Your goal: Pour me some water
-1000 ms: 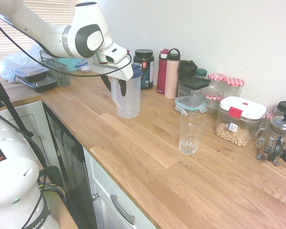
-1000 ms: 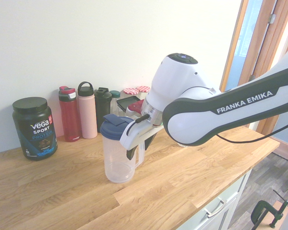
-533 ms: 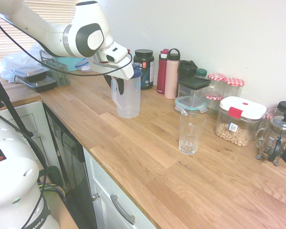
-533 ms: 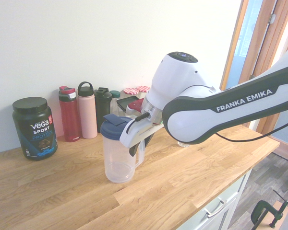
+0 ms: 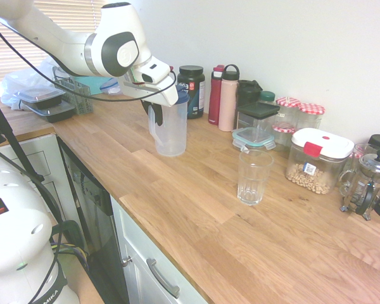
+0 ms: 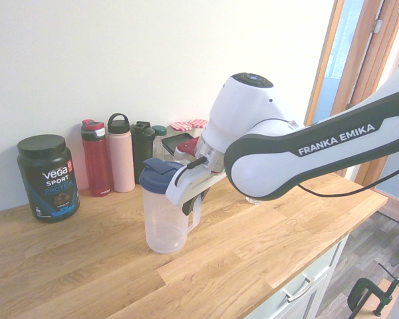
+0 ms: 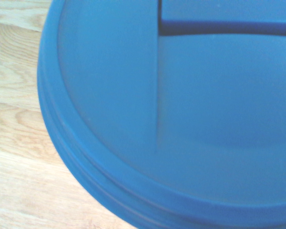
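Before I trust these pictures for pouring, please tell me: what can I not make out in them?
- Pincer's hold on the handle: second exterior view; the arm's white end partly covers it.
- Most of the glass: second exterior view, behind the arm.
- Far side of the blue lid: wrist view, cut by the edge.

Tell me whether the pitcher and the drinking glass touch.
Apart. The first exterior view shows it plainly: both stand upright on the wooden counter, with bare wood between the pitcher and the drinking glass.
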`<state>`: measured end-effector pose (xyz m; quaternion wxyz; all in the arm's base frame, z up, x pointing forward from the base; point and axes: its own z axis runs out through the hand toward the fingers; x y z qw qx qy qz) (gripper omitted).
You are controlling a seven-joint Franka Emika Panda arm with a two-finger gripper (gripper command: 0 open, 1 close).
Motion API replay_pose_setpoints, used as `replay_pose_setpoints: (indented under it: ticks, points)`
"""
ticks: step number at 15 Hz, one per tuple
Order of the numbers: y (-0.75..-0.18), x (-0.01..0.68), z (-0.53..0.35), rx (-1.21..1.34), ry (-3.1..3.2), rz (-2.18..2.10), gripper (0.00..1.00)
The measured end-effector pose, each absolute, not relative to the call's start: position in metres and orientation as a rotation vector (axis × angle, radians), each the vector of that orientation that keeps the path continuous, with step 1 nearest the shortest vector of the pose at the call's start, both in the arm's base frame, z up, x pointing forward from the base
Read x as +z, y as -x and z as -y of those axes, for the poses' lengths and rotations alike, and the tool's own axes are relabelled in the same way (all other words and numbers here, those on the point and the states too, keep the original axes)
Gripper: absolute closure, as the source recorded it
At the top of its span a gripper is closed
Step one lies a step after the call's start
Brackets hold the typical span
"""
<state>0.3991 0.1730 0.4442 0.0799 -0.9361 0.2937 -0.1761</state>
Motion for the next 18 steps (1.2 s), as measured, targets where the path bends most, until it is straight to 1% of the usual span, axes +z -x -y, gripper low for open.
replay_pose_setpoints:
  ticks: [3, 6, 9, 12, 14, 18]
  points:
    - [-0.383, 0.461, -0.163, -0.523, 2.797, -0.896, 1.00]
    - [-0.346, 0.494, -0.141, -0.560, 2.790, -0.909, 1.00]
    - [-0.302, 0.521, -0.105, -0.531, 2.864, -0.939, 1.00]
    - [-0.261, 0.537, -0.045, -0.454, 2.909, -0.936, 1.00]
    - [-0.236, 0.535, 0.006, -0.404, 2.893, -0.901, 1.00]
    - [-0.189, 0.540, 0.112, -0.438, 2.847, -0.909, 1.00]
